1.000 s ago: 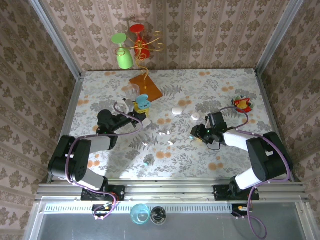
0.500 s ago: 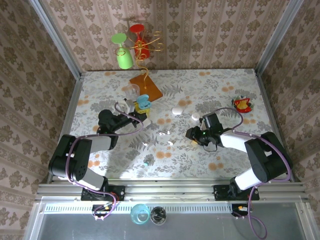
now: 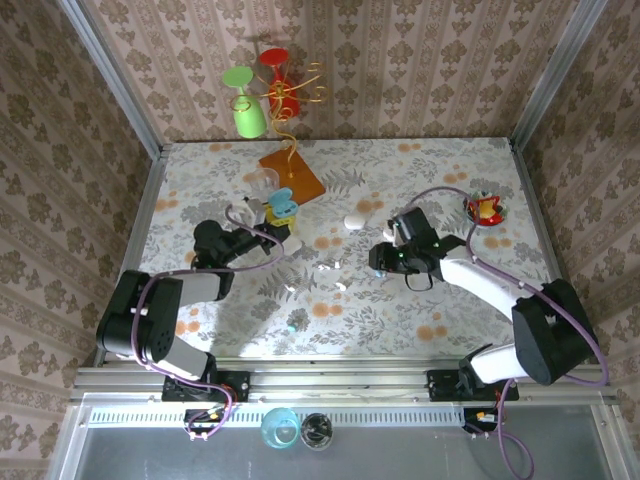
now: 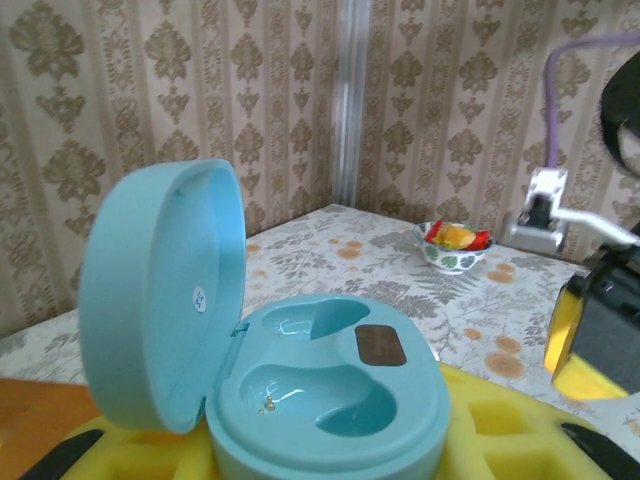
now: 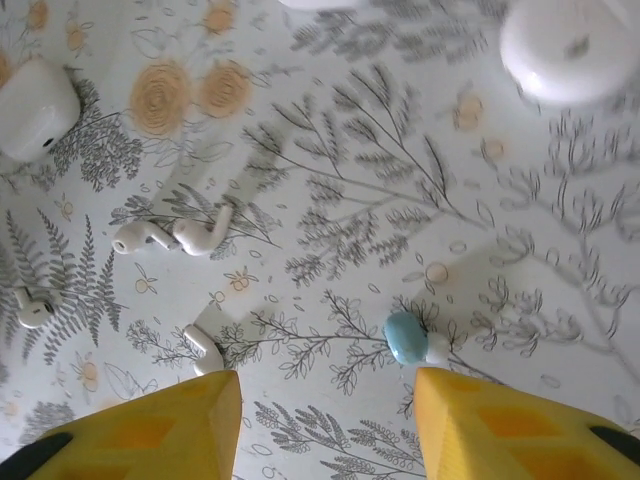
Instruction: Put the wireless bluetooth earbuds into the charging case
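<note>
The left arm is held up over the left side of the tabletop. The charging case is pinched in the left gripper, lid raised so its empty wells are offered. The right gripper is pointed down over the tabletop's middle, fingers spread and empty. The wireless bluetooth earbuds are scattered below it, with a blue earbud closest.

Robot arms: two, left and right.
Blue charging case: one, on the left.
White pebble cases: three, mid-table.
White earbuds: four, loose between the arms.
Blue earbuds: one clear; a blue speck lies nearer, too small to tell.
Bowls: one, far right.
Goblets: two, far left, green and red.
Cups: two, at the near edge.
</note>
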Action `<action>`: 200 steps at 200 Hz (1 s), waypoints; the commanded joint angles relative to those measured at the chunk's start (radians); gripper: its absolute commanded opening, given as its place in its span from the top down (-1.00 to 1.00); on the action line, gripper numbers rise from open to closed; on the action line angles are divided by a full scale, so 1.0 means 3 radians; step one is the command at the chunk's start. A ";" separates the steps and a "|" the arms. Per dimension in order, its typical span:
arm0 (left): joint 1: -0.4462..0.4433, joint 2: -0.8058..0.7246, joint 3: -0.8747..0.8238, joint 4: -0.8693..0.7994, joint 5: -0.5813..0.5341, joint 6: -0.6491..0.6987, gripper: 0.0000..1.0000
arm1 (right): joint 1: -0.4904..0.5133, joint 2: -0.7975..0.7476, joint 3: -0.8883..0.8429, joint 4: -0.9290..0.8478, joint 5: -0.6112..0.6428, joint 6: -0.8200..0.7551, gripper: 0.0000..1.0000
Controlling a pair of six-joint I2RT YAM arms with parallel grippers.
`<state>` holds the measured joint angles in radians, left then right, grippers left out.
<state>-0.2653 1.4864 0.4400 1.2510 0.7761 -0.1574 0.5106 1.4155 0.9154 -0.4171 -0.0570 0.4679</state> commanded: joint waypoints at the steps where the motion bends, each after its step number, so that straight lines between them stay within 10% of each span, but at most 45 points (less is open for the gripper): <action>1: 0.0095 -0.0157 -0.0098 0.0114 -0.0076 0.0060 0.30 | 0.0264 0.0223 0.0305 -0.0804 0.0926 -0.0547 -0.02; 81: 0.0245 -0.0270 -0.0183 0.0118 -0.0075 0.0018 0.30 | 0.0949 0.1157 0.0883 -0.1190 0.2247 -0.1019 0.05; 200: 0.0286 -0.0296 -0.0188 0.0117 -0.0023 0.0003 0.30 | 0.1033 0.1881 0.1164 -0.1303 0.2431 -0.1064 0.35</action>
<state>-0.1879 1.4235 0.3862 1.2510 0.7547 -0.1574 0.8162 1.9602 1.2407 -0.7765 0.6258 0.1509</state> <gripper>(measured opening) 0.378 0.336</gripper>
